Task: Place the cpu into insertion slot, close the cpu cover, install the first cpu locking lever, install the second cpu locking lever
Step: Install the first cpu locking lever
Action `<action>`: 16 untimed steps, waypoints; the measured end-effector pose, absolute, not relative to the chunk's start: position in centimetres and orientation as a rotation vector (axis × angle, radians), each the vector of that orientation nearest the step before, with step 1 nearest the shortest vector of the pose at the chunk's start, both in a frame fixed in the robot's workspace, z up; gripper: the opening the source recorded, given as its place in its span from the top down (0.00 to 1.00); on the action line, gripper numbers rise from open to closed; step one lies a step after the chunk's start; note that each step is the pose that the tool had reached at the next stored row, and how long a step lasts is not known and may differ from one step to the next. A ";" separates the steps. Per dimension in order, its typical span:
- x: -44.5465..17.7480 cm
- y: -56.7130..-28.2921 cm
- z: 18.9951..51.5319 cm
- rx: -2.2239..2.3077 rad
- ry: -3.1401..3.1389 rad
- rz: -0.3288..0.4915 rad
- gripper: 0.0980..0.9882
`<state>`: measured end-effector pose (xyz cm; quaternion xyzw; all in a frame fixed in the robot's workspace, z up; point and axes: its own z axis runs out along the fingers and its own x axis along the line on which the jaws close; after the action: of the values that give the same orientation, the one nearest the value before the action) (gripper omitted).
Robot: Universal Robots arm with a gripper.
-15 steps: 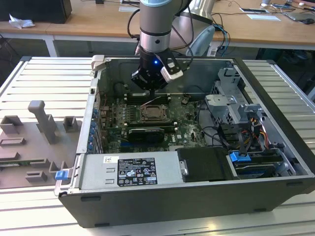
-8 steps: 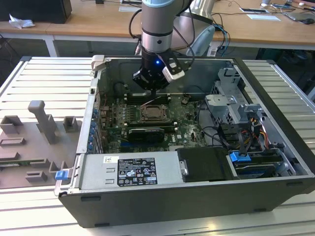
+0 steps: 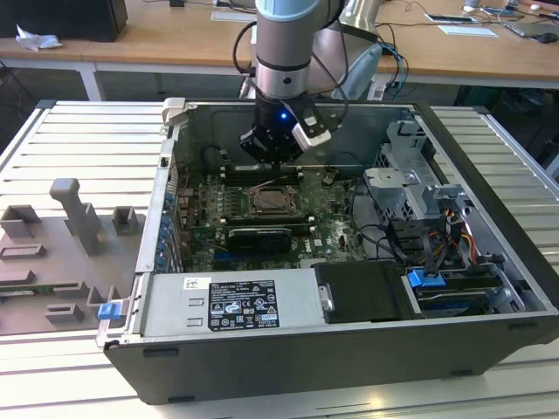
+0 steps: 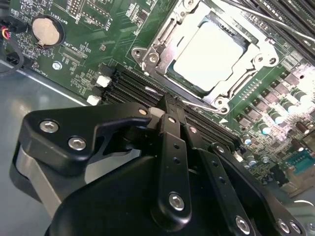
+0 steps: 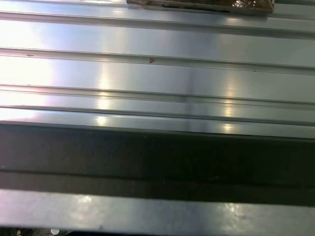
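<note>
The cpu (image 4: 209,51) shows its pale metal face inside the insertion slot (image 3: 277,202) on the green board. The silver cpu cover (image 4: 160,46) lies flat around it as a frame. In the second wrist view a thin wire locking lever (image 4: 202,104) runs along the socket edge closest to the gripper, and another lever (image 4: 275,19) crosses beyond the socket. My gripper (image 4: 170,110) hangs just above the memory slots beside the socket, its black fingers (image 4: 167,123) pressed together, tips close to the near lever. In the exterior view the gripper (image 3: 276,170) sits just behind the socket.
The open computer case (image 3: 288,367) walls in the board. A drive cage (image 3: 410,192) and cables stand at the exterior view's right, the power supply (image 3: 231,301) in front, a long black card (image 3: 258,237) by the socket. Grey fixtures (image 3: 74,218) sit outside on the ribbed table (image 5: 157,73).
</note>
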<state>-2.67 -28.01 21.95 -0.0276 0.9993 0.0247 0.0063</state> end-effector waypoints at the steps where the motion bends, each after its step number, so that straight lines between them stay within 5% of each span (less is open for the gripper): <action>1: -2.6 -28.0 21.9 -0.086 3.127 0.077 0.99; 16: -1.9 -28.0 20.5 -0.090 3.127 0.068 0.99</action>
<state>-1.93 -28.00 20.51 -0.0286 0.9993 0.0217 0.0062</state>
